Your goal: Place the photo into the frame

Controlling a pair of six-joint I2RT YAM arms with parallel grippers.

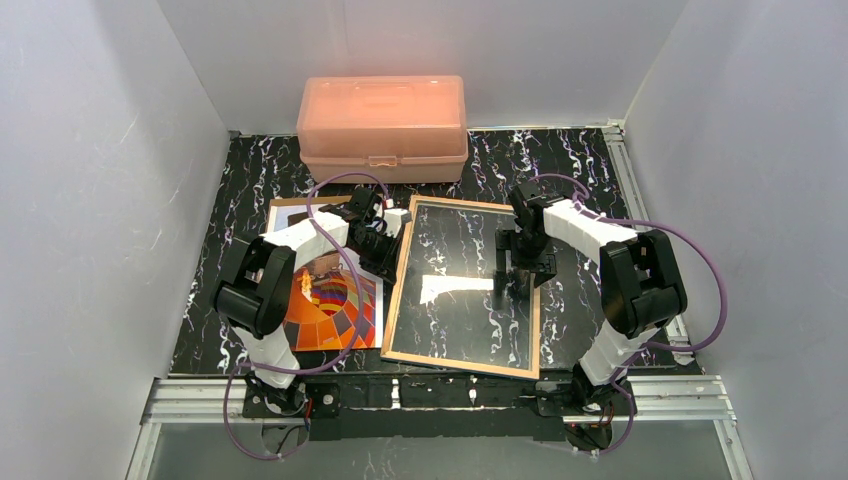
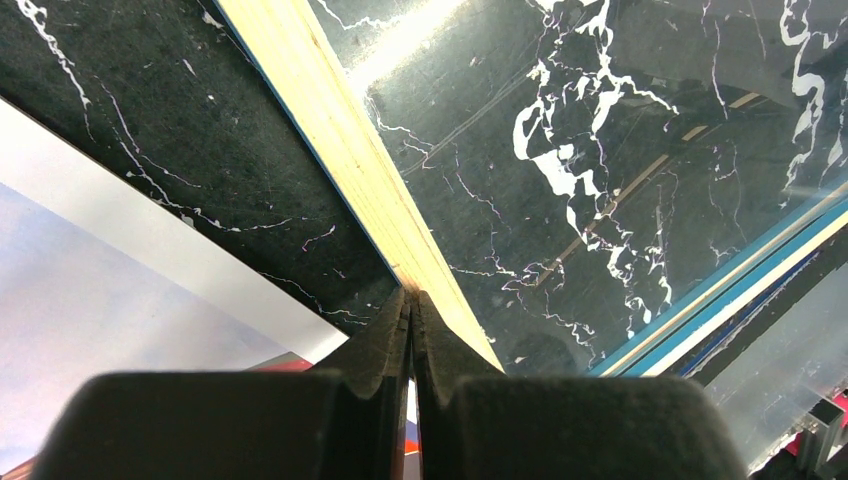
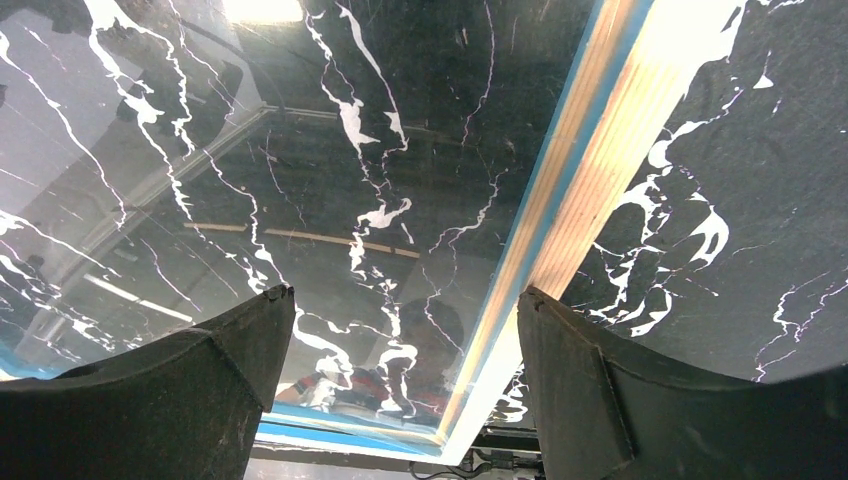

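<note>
Top external: fixed high above and behind the arm bases, facing forward and down. It is far enough off to take in the whole table [image 1: 240, 170], both arms and the side walls.
Left wrist: looks down along the pressed-together fingers of the left gripper [image 2: 411, 295], very near the left wooden edge of the frame [image 2: 350, 150], with the photo [image 2: 100, 300] at lower left.
Right wrist: looks down between the spread fingers of the right gripper [image 3: 405, 300], very near the frame's glass and right edge.
Shared: all three views see the frame. The top and left wrist views both see the photo. The two wrist views take opposite edges of the frame.
</note>
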